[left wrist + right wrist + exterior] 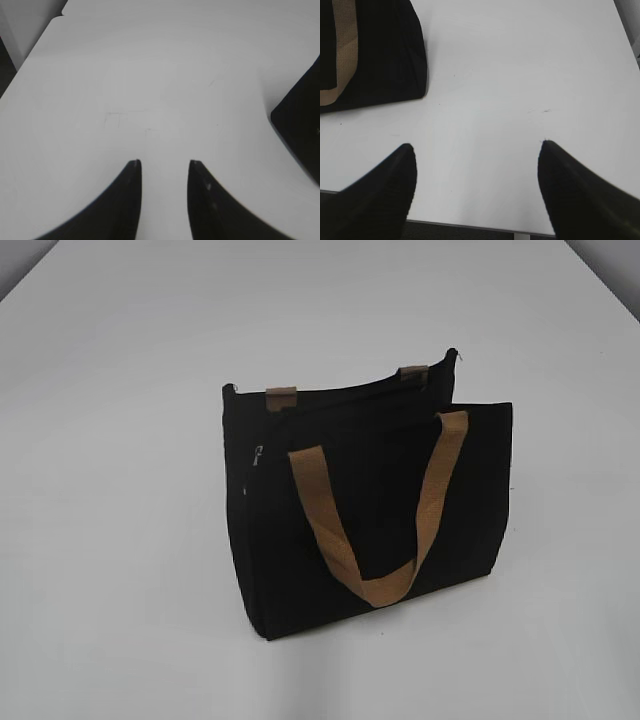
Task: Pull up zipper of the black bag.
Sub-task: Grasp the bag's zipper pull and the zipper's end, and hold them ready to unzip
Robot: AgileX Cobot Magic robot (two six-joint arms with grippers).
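The black bag (370,510) sits near the middle of the white table (120,540) in the exterior view, standing on its base and leaning a little, its tan handle (375,530) drooping in a loop down the near face. Two short tan tabs (282,398) poke up along the top edge, one on the left, one further right. On the left end panel, near the top, there is a tiny silvery glint: that is the zipper (257,453), too small to tell how far along its line it sits. No arm shows in this view at all.

The wrist cameras fill that in. The left claw (164,162) hovers over bare table, its two dark fingers (127,200) set a narrow gap apart, nothing between them; only a black corner of the bag (300,130) creeps in at the right edge. The right claw (477,145) is spread far wider, its fingers (380,195) well apart over the near table edge, also empty. Here the bag (385,55) fills the far left corner, a strip of tan handle (345,45) running down it, well clear of the fingertips.
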